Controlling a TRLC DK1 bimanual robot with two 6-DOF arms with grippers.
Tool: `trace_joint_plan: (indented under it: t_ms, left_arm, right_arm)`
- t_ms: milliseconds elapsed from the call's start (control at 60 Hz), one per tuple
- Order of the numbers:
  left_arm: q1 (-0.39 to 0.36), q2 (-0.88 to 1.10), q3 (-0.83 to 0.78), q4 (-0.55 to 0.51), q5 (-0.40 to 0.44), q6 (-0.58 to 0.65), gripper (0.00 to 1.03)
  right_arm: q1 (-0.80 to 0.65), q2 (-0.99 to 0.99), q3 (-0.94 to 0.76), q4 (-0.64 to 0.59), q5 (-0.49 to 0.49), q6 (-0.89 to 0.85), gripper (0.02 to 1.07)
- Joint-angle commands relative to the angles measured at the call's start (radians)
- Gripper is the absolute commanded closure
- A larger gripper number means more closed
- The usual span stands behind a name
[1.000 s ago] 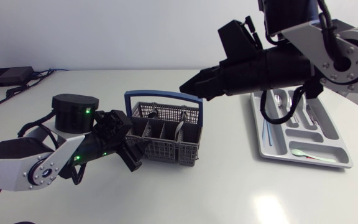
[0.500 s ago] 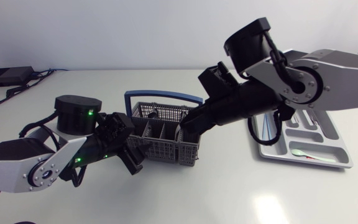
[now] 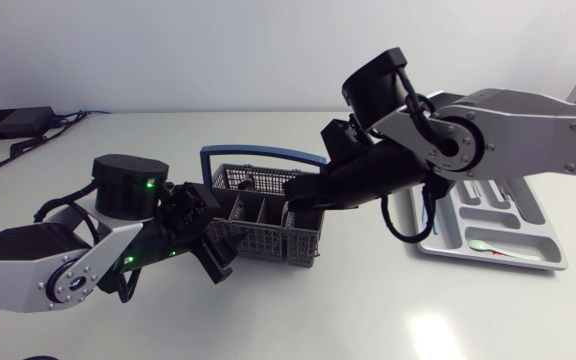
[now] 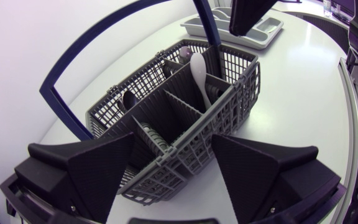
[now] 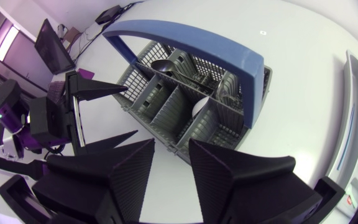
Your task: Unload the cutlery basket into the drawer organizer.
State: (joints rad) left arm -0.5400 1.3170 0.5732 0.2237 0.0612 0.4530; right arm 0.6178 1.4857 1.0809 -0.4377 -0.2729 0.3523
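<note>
The grey wire cutlery basket (image 3: 268, 225) with a blue handle (image 3: 258, 153) stands mid-table. My left gripper (image 3: 203, 230) straddles its left end, one finger pressed against each side wall (image 4: 173, 168). A white spoon (image 4: 199, 68) and dark utensils (image 5: 166, 65) stand in the compartments. My right gripper (image 3: 293, 203) hovers just over the basket's right end, its fingers (image 5: 171, 146) slightly apart with nothing between them. The grey drawer organizer (image 3: 438, 240) lies to the right and holds some cutlery, among it a pale green spoon (image 3: 483, 245).
A black box (image 3: 8, 122) with cables sits at the table's far left back corner. Bare white tabletop runs in front of the basket and organizer. My right arm's links stretch over the space between basket and organizer.
My right arm has swung left from above the organizer and come down over the basket, its fingers parting. The left arm and the basket have stayed put.
</note>
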Motion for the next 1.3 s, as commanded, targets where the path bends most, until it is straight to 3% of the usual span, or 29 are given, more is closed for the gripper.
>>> trace_joint_plan:
  t_ms: [0,83,367,667,1283]
  left_arm:
    - [-0.005,-0.001,0.013,-0.007,-0.009,-0.002,0.17]
    - [-0.006,-0.001,0.010,-0.004,-0.009,-0.002,0.17]
    - [-0.006,-0.002,0.001,0.002,-0.009,-0.002,0.17]
    - [-0.003,0.008,-0.004,0.014,-0.009,-0.002,0.17]
    - [-0.003,0.022,-0.006,0.023,-0.009,-0.002,0.17]
  right_arm:
    - [0.028,0.036,0.017,0.008,0.058,0.108,0.59]
    - [0.049,0.062,0.042,-0.012,0.156,0.159,0.60]
    - [0.063,0.143,0.077,0.063,0.176,0.267,0.60]
    - [0.092,0.177,0.090,0.117,0.311,0.309,0.77]
    - [0.106,0.243,0.102,0.160,0.371,0.338,0.86]
